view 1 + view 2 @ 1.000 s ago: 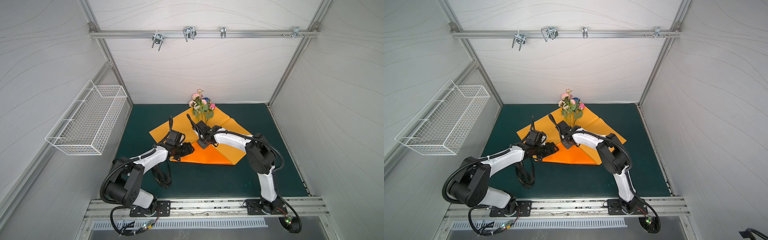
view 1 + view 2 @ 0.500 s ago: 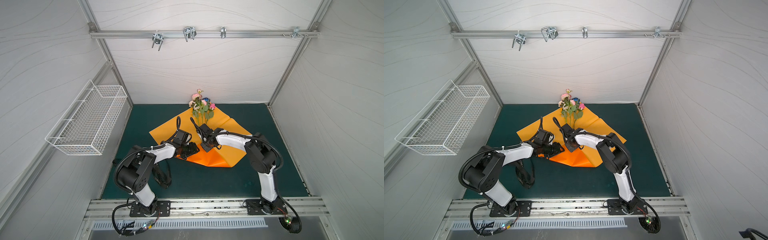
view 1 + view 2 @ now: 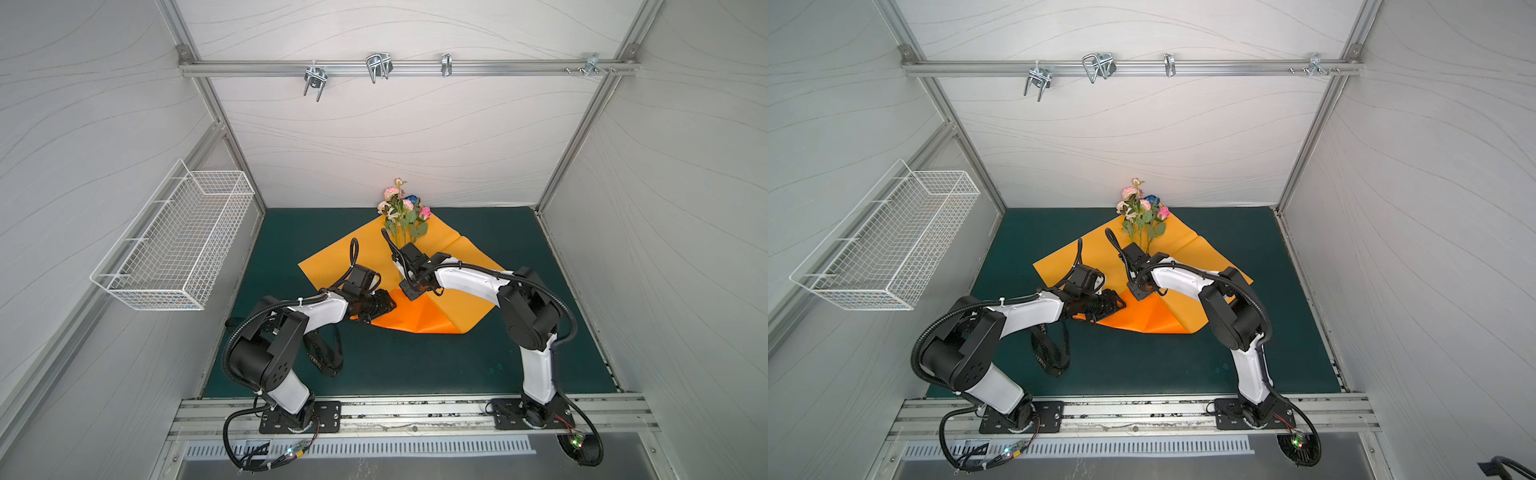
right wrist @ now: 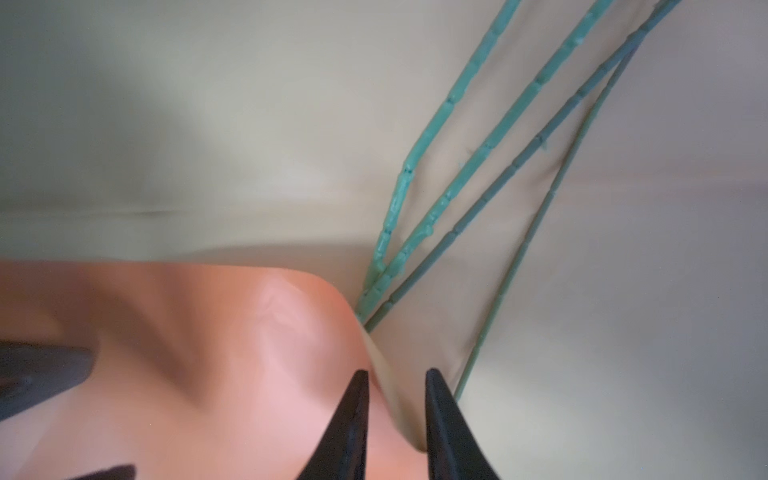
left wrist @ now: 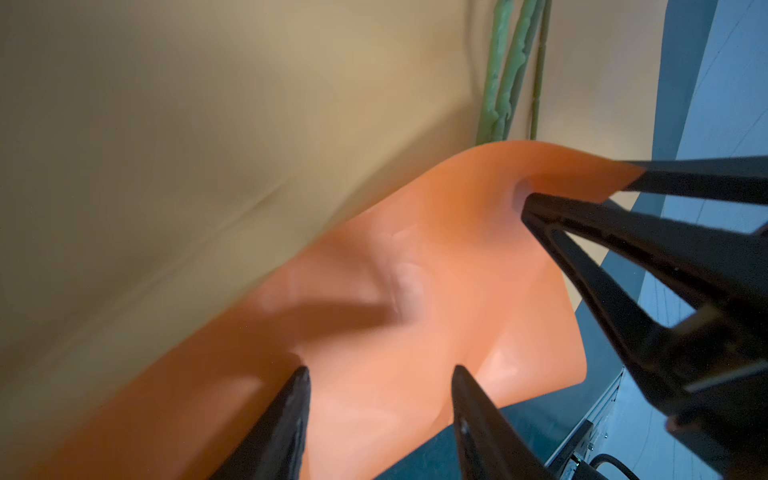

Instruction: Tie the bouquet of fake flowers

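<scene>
While the bouquet of fake flowers (image 3: pixel 402 216) lies on the orange paper (image 3: pixel 328 266), the left end effector (image 5: pixel 379 372) is spread over its raised fold. The right end effector (image 4: pixel 397 372), slightly parted, seemingly straddles that fold's edge.

One bunch of pink, cream and blue fake flowers (image 3: pixel 402 212). One orange paper sheet (image 3: pixel 332 262), one black lettered ribbon (image 3: pixel 316 362), one white wire basket (image 3: pixel 174 245).

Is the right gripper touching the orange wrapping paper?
Touching. Left wrist view shows the right gripper straddling a fold of the orange wrapping paper, one fingertip denting it.
</scene>
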Available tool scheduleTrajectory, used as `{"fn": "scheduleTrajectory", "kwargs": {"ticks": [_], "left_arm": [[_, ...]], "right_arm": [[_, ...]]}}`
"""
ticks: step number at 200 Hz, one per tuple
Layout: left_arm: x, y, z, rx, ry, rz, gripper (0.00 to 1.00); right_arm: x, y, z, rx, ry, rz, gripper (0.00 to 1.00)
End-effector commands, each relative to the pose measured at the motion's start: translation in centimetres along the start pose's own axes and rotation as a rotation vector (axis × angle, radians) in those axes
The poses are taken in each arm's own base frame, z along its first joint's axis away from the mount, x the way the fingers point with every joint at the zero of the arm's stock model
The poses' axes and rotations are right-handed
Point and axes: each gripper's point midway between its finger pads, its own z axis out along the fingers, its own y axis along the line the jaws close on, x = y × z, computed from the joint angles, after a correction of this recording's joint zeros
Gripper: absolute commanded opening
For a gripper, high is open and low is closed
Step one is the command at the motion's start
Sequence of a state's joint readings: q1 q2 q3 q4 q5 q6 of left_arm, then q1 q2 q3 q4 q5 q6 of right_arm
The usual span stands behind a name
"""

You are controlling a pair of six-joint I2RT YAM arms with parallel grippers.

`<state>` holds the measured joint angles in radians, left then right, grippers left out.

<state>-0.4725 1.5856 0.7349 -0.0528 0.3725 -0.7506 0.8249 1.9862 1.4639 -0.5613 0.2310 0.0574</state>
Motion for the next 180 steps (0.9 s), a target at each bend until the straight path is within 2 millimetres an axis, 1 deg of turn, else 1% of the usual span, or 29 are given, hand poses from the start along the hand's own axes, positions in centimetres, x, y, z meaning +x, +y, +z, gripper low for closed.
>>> {"fn": "scheduleTrajectory", "kwargs": {"ticks": [1,22,53,69,93,100,108,119,137,164,166,180], "left_arm": [[-0.1,-0.3,-0.8,-0.001,-0.027,0.001,0.56],[0.1,0.0,-0.8,-0.004,-0.026,-0.004,0.56],[0.2,0.3,-0.5,-0.008,-0.018,-0.006,0.55],[0.3,0.3,-0.5,-0.008,-0.016,-0.008,0.54],[0.4,0.4,-0.5,-0.012,-0.017,-0.009,0.53],[0.4,0.5,-0.5,-0.015,-0.017,-0.009,0.53],[0.4,0.5,-0.4,-0.015,-0.015,-0.009,0.53],[0.4,0.5,-0.4,-0.016,-0.014,-0.01,0.53],[0.5,0.7,-0.3,-0.022,-0.011,-0.014,0.52],[0.6,1.0,0.0,-0.031,-0.006,-0.024,0.5],[0.6,1.1,0.0,-0.032,-0.005,-0.025,0.5],[0.8,1.4,0.1,-0.04,0.002,-0.033,0.49]], "right_arm": [[-0.4,-0.7,-3.9,0.021,-0.024,0.04,0.33],[0.7,-1.7,-6.4,0.041,-0.023,0.114,0.36],[4.1,-4.3,-9.0,0.029,-0.008,0.282,0.4],[6.8,-6.2,-9.5,0.019,0.017,0.397,0.44],[10.6,-9.8,-10.1,-0.016,0.012,0.625,0.49],[11.5,-10.6,-10.2,-0.048,0.004,0.701,0.51],[12.5,-11.1,-10.1,-0.1,-0.002,0.78,0.52],[13.5,-11.1,-10.4,-0.172,-0.016,0.864,0.55],[15.2,-9.9,-10.4,-0.229,-0.009,0.938,0.6],[17.4,-6.7,-10.1,-0.361,0.016,1.075,0.63],[17.2,-6.6,-10.2,-0.373,0.007,1.086,0.64],[18.2,-5.1,-10.0,-0.427,0.003,1.144,0.67]]}}
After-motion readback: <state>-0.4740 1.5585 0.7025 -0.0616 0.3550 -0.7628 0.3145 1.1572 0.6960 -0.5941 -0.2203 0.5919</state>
